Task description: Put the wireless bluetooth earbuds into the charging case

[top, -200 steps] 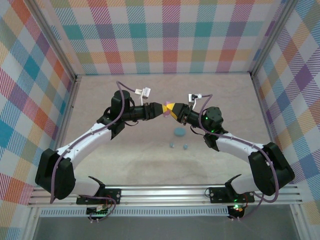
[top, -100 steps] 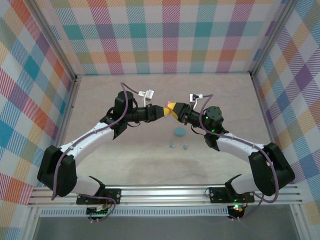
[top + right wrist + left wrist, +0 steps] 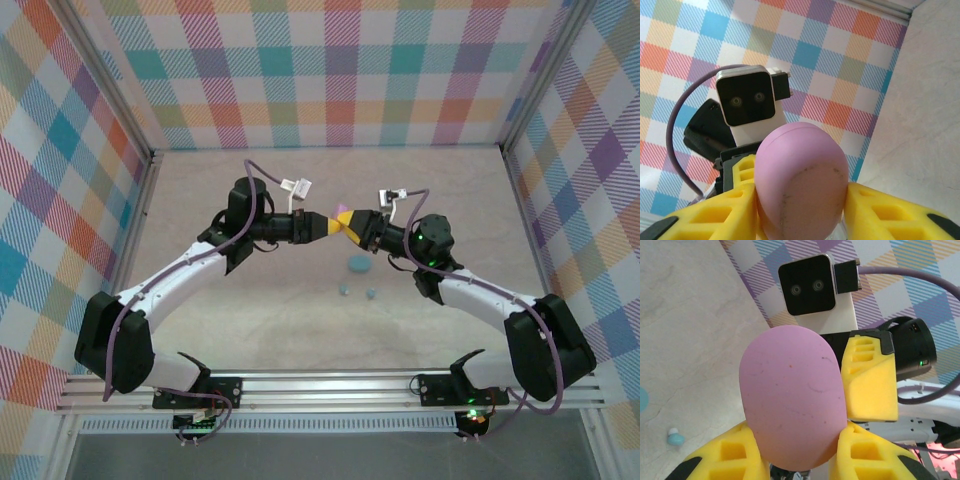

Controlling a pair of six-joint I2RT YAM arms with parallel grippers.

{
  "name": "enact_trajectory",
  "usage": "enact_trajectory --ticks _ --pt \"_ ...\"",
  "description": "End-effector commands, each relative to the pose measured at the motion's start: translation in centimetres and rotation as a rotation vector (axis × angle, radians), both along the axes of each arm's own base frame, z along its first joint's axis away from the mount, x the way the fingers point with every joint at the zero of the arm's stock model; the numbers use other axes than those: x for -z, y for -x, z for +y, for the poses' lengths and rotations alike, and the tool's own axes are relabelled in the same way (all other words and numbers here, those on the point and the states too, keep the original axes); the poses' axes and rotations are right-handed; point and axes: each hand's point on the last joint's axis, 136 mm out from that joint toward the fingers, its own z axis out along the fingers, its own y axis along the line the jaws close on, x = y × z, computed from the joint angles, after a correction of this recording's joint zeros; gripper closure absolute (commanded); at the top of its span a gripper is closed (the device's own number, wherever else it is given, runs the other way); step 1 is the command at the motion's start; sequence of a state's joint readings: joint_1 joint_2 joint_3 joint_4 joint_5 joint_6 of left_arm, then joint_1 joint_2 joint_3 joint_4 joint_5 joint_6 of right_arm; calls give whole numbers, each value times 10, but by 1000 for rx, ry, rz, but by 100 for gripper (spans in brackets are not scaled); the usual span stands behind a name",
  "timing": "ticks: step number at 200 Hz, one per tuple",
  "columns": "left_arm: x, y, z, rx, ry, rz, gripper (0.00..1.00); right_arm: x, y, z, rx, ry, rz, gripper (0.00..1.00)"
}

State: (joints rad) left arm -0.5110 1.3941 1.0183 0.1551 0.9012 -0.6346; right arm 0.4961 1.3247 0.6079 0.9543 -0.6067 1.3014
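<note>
We find the task at an early stage, with no earbud seen going into a case at this moment. The pink charging case (image 3: 792, 400) is held in the air above the middle of the table (image 3: 250, 320), between the two arms, which meet nose to nose there. The left gripper (image 3: 328, 225) has its yellow fingers (image 3: 725, 455) closed narrowly on one end of the case. The right gripper (image 3: 352, 227) has the other end between its own fingers (image 3: 880, 210), set somewhat wider, and we see no gap on either side. We judge this to be a shared grip, perhaps a handover or a bracing to open the lid, but we cannot tell which arm bears the load. The case reads as a whole closed oval, so we cannot say what is inside it. The light blue charging case (image 3: 357, 264) lies on the table just near of the grippers, untouched. Two light blue earbuds sit loose on the table nearer the arm bases, apart from each other and from that case: one to the left (image 3: 343, 290) and one to the right (image 3: 371, 294). Our count is two charging cases, one pink and one light blue, and two light blue earbuds. In our judgement, opening a case and seating every bud remain to be done.
</note>
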Motion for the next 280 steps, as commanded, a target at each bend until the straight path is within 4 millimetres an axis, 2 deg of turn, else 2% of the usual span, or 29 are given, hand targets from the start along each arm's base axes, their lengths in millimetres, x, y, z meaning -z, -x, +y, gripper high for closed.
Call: enact_trajectory --ticks 1,32,65,89,94,99,105,125,199,280 --pt "-25 8 0 80 40 -69 93 -19 9 0 -53 -42 -83 58" --pt "-32 14 -2 123 60 -70 93 -12 5 1 -51 -55 -76 64" --pt "-34 19 -1 153 62 -63 93 -10 2 3 -59 -90 -75 77" --pt "-33 21 -1 155 48 -64 87 -5 -1 4 -55 -99 -62 84" --pt "-33 20 -1 154 47 -62 84 -4 -1 3 -50 -100 -61 85" --pt "-33 20 -1 150 46 -62 69 -3 -1 3 -46 -100 -60 86" --pt "-34 19 0 147 46 -63 61 -3 -1 2 -42 -99 -61 87" --pt "-35 17 0 131 44 -67 55 -2 1 1 -36 -93 -61 90" --pt "-33 10 1 108 53 -54 62 -2 6 -3 -28 -67 -69 91" --pt "-35 6 10 88 66 -47 57 -4 8 -3 -37 -86 -65 90"
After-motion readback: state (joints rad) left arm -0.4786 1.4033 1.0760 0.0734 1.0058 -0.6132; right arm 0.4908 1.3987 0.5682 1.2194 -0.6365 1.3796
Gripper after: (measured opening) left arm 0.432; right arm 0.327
